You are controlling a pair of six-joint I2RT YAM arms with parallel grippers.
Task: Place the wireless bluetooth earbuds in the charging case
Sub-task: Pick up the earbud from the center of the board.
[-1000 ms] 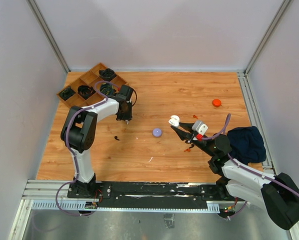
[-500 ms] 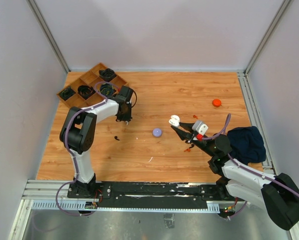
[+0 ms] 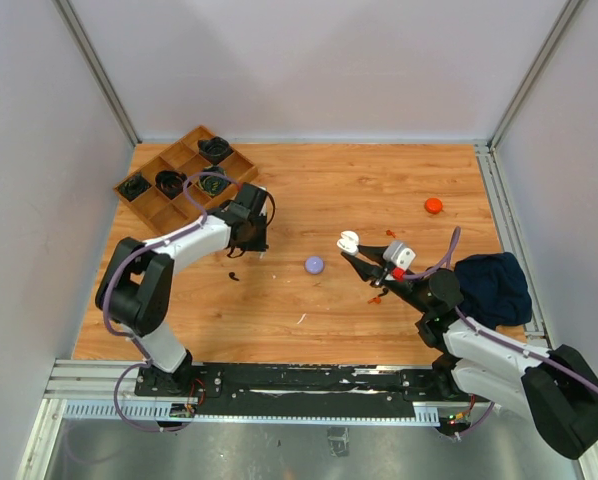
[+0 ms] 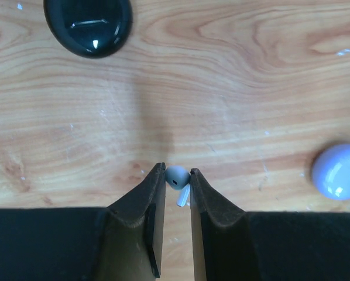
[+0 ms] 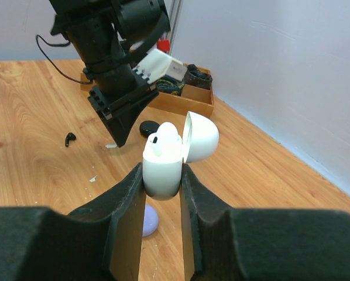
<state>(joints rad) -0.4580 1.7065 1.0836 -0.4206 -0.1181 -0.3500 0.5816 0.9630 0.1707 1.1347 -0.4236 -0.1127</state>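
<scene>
My left gripper (image 3: 251,243) points down at the table, its jaws closed on a small white earbud (image 4: 176,177) at the fingertips (image 4: 157,175). My right gripper (image 3: 357,252) is shut on a white charging case (image 5: 162,167) and holds it upright above the table. The case's lid (image 5: 199,136) is open and one white earbud (image 5: 165,136) sits in it. The case also shows in the top view (image 3: 348,241). A black earbud (image 3: 233,276) lies on the wood near the left gripper. A red-orange earbud (image 3: 376,298) lies under the right arm.
A pale purple round case (image 3: 314,264) lies between the arms. A black case (image 4: 88,23) lies just beyond the left gripper. An orange case (image 3: 433,205) is at the far right. A wooden tray (image 3: 179,170) of coiled cables is at the back left. A dark cloth (image 3: 491,285) is at the right.
My left gripper has shifted a little nearer and to the right, and its elbow has swung out left. The right arm and the case have not moved.
</scene>
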